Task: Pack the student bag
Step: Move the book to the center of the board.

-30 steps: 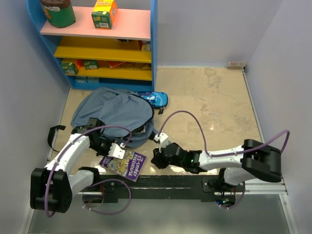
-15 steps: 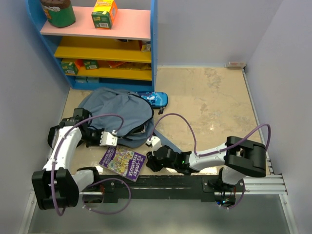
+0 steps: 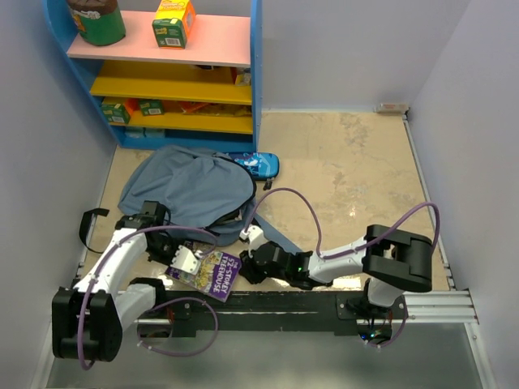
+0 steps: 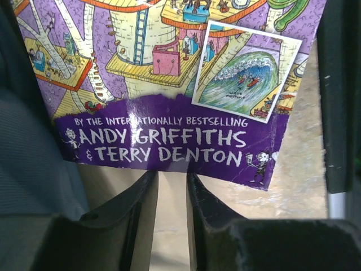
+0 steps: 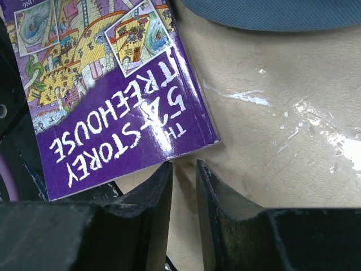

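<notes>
The slate-blue student bag [image 3: 190,188] lies slumped on the floor in front of the shelf; its fabric shows at the left of the left wrist view [image 4: 28,141] and along the top of the right wrist view [image 5: 271,14]. A purple paperback book [image 3: 212,272] lies flat just below the bag. My left gripper [image 3: 183,261] sits at the book's [image 4: 169,84] left end, fingertips at its edge, jaws [image 4: 172,179] narrowly open with only floor between them. My right gripper [image 3: 248,264] faces the book's [image 5: 113,96] right corner, jaws [image 5: 184,167] a narrow slit, nothing in them.
A blue shelf unit [image 3: 255,73] with small boxes and a jar stands at the back left. A glossy dark-blue pencil case [image 3: 255,164] lies at the bag's upper right. A black strap [image 3: 91,223] trails left of the bag. Walls close both sides.
My left gripper swung out toward the bag's left side, then came back down to the book's left end. My right gripper slid left up to the book's right corner.
</notes>
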Robot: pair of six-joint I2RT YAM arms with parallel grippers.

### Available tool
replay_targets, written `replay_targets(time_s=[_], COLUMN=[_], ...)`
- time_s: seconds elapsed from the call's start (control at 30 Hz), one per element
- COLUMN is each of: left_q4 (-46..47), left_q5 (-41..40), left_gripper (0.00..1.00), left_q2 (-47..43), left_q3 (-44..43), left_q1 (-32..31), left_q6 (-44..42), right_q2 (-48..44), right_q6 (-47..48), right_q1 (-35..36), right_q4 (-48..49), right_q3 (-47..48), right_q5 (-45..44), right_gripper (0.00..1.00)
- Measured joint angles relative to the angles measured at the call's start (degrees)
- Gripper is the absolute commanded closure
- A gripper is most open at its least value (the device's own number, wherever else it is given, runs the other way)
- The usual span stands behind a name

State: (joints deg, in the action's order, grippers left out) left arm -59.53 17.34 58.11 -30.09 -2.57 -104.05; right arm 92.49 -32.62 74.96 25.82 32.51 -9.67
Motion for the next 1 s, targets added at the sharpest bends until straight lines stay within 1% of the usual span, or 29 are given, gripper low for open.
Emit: replay_targets(time_s=[0.07, 0.1, 0.17, 0.27, 0.3, 0.37, 0.4, 0.5, 0.6, 0.67, 0.73, 0.83, 0.87, 0.93, 1.0], left_q4=[0.3, 0.5, 0.8, 0.7, 0.4, -0.2, -0.6, -2.0, 1.2, 3.6, 4.6, 4.4, 3.7, 2.6, 2.1], left_q5=[-0.2, -0.4, -1.9, -3.5, -3.5, -3.0, -2.1, 2.0, 7.7, 10.8, 12.7, 13.9, 14.1, 14.4, 14.8], left_gripper=[0.67, 0.67, 0.67, 0.67, 0.67, 0.67, 0.67, 0.66, 0.66, 0.66, 0.65, 0.64, 0.63, 0.62, 0.56], left_q2=[0.0, 0.0, 0.6, 3.1, 4.4, 7.0, 8.3, 12.8, 15.9, 17.0, 17.3, 17.2, 17.0, 16.0, 13.4], left_q3=[0.0, 0.0, -0.2, -1.6, -2.3, -3.9, -4.7, -8.8, -13.8, -17.0, -19.5, -22.7, -24.1, -26.5, -29.4], left_q1=[-2.0, -3.1, -6.2, -10.4, -11.9, -15.7, -17.9, -25.4, -31.6, -34.5, -35.3, -35.3, -35.3, -35.3, -34.6], left_q6=[0.1, 0.5, 1.7, 4.2, 5.6, 8.6, 10.3, 16.6, 22.4, 26.3, 29.8, 34.0, 35.5, 38.1, 41.7], right_q2=[0.3, 0.3, 0.1, -1.3, -2.0, -4.0, -5.1, -8.9, -14.0, -18.1, -22.9, -29.0, -30.3, -30.9, -28.6], right_q6=[0.0, 0.0, 0.0, 0.0, 0.0, 0.3, 0.6, 2.2, 4.0, 5.9, 9.1, 14.0, 15.6, 18.6, 21.4], right_q1=[0.0, -0.2, -0.6, -2.2, -3.3, -5.8, -7.2, -10.6, -10.7, -10.3, -9.9, -9.1, -8.1, -4.5, -0.5], right_q4=[-0.1, -0.1, -0.5, -2.6, -3.6, -6.0, -7.2, -11.5, -12.1, -12.1, -12.0, -12.0, -11.2, -10.6, -10.6], right_q3=[0.4, 0.4, 0.4, 0.3, 0.0, -0.5, -1.0, -1.6, -1.6, -1.7, -2.1, -3.2, -3.7, -3.9, -3.4], right_q5=[-0.2, -0.4, -0.4, -1.4, -2.0, -3.5, -4.4, -8.1, -9.1, -8.9, -8.1, -4.2, -3.2, -2.0, -1.2], right_gripper=[0.7, 0.67, 0.66, 0.6, 0.56, 0.51, 0.48, 0.42, 0.39, 0.37, 0.36, 0.24, 0.22, 0.21, 0.2])
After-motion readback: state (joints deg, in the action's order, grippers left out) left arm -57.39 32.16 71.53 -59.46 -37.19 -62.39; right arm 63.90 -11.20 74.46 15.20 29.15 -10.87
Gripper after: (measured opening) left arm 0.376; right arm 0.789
